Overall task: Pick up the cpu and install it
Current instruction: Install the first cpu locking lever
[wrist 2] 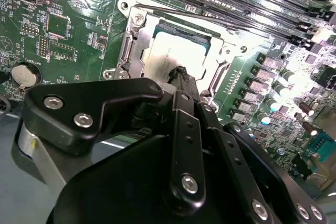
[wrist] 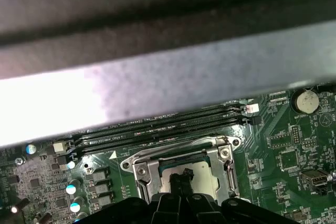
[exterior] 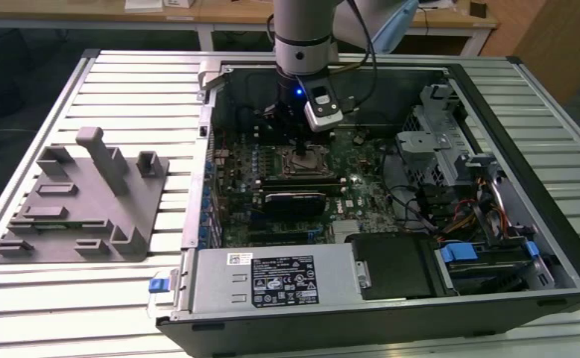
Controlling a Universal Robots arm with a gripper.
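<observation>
One robot arm [exterior: 305, 30] reaches down into one open computer case [exterior: 489, 97] that lies on its side on a slatted metal desk [exterior: 131, 82]. The hand [exterior: 298, 142] is low over the middle of the green motherboard [exterior: 360, 160], directly above the one processor socket [exterior: 302, 162].

In the second wrist view the cpu [wrist 2: 168, 56] lies flat inside the metal socket frame [wrist 2: 137, 40], its silvery top facing up. The tips of the black fingers [wrist 2: 181, 74] meet close together at the middle of the chip's top. Whether they touch it, I cannot tell. The fingers look almost closed, and nothing is held between them.

The first wrist view shows the same: the cpu [wrist: 197, 179] is in the socket, with the finger tips [wrist: 181, 182] over its centre. Four long memory slots [wrist: 157, 129] run beside the socket. One round coin battery [wrist: 305, 100] sits further off on the board.

On the desk, at the exterior view's left, stands one grey plastic fixture block [exterior: 76, 205], well apart from the case. One power supply box [exterior: 270, 280] fills the near corner of the case.
</observation>
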